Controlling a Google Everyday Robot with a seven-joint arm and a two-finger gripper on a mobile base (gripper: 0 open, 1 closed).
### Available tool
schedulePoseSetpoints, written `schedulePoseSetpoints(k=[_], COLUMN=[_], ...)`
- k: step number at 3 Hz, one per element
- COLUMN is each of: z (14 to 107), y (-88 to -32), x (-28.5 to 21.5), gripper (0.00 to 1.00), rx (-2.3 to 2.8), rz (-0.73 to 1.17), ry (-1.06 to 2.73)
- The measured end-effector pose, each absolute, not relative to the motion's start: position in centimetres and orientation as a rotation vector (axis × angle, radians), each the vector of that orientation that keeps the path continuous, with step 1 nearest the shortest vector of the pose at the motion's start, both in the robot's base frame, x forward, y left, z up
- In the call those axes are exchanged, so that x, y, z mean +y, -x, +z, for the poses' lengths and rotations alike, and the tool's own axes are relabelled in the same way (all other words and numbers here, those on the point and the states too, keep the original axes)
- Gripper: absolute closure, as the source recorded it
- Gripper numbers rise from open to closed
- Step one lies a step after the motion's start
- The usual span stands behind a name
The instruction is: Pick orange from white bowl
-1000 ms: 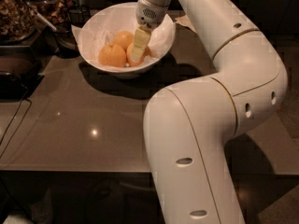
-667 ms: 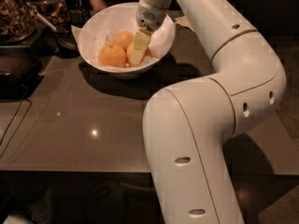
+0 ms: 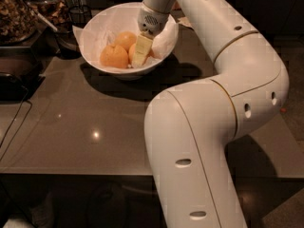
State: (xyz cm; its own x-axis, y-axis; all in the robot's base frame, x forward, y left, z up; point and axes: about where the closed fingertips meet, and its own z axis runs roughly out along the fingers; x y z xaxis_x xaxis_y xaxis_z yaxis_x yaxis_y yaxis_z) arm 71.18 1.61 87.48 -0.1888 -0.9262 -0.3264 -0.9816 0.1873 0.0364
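Note:
The white bowl (image 3: 95, 42), lined with crinkled white paper, stands at the back of the dark table. Three oranges lie in it: one at the front left (image 3: 114, 56), one behind it (image 3: 126, 39), and one on the right (image 3: 131, 52), partly hidden by my gripper. My gripper (image 3: 138, 61) reaches down into the bowl from the upper right and sits against the right-hand orange, low in the bowl.
Dark glass jars (image 3: 16, 13) with food and a scoop stand at the back left, beside a black wire holder (image 3: 78, 14). A black object (image 3: 12, 82) and a cable (image 3: 14, 122) lie at the left edge. My arm's large links (image 3: 199, 146) cover the table's front right.

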Motion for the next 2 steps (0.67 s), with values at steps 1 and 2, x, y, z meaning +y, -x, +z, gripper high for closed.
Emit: schedulePoseSetpoints(k=[1, 2], z=[87.05, 86.82], y=[-71.11, -71.11], x=[1.71, 1.57], gripper=[0.21, 0.18], rx=[2.23, 2.233], rz=[0.365, 0.372], ry=[1.841, 1.839])
